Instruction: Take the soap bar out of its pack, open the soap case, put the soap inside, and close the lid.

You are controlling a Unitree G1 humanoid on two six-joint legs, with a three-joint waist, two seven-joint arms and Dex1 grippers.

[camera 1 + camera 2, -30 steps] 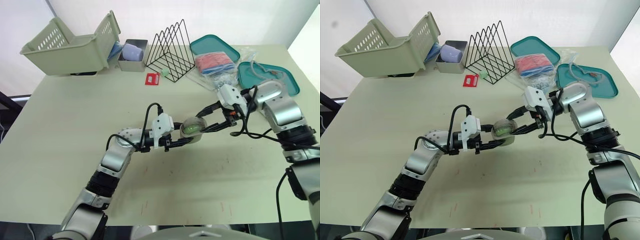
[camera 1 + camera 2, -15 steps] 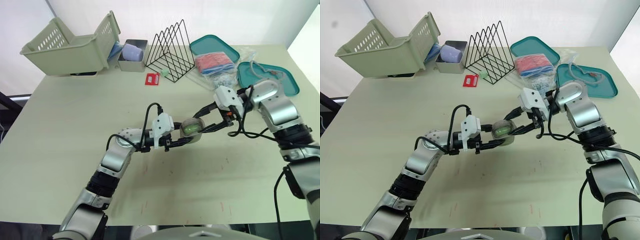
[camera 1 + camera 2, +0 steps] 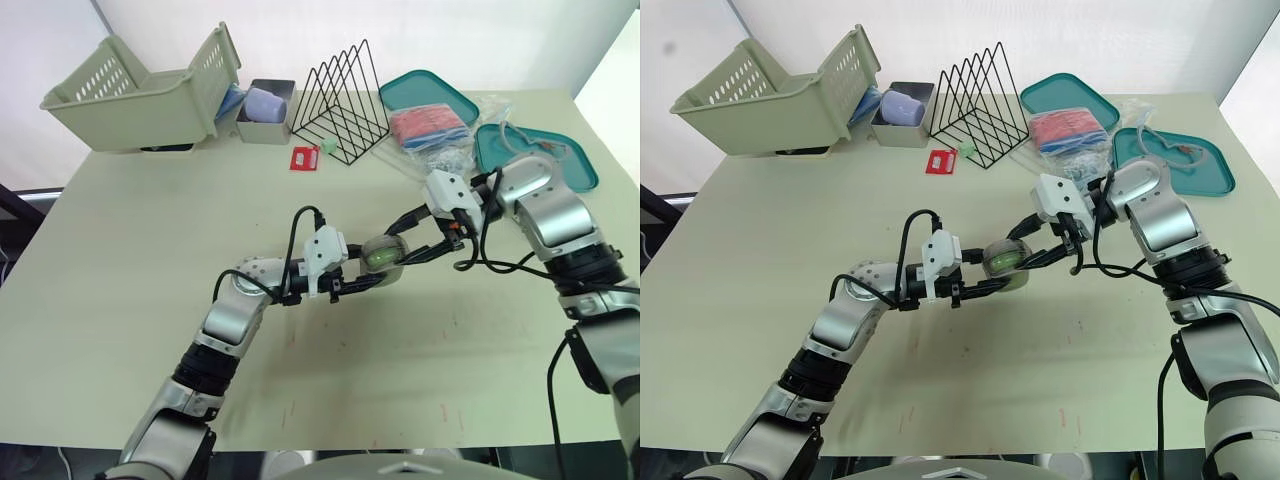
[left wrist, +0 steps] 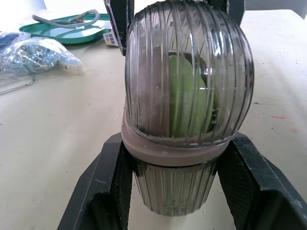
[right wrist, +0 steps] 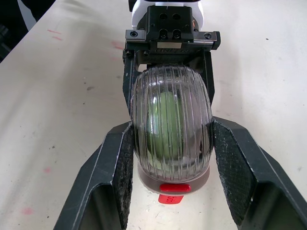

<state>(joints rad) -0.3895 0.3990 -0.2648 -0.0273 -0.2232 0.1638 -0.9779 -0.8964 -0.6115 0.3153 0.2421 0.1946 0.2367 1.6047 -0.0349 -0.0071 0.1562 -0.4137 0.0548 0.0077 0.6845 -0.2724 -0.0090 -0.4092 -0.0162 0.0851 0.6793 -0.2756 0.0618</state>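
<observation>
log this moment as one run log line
soap case: lid down, green soap inside | left gripper: shut on base | right gripper: shut on lid

The soap case (image 4: 187,96) is glossy ribbed plastic; table (image 3: 120,260) looks matt

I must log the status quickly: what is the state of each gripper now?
Left gripper: closed, holding the soap case by its lower part.
Right gripper: closed on the same soap case, at its upper part.

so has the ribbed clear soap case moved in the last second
No. The soap case keeps its place in front of the black wire rack.
</observation>
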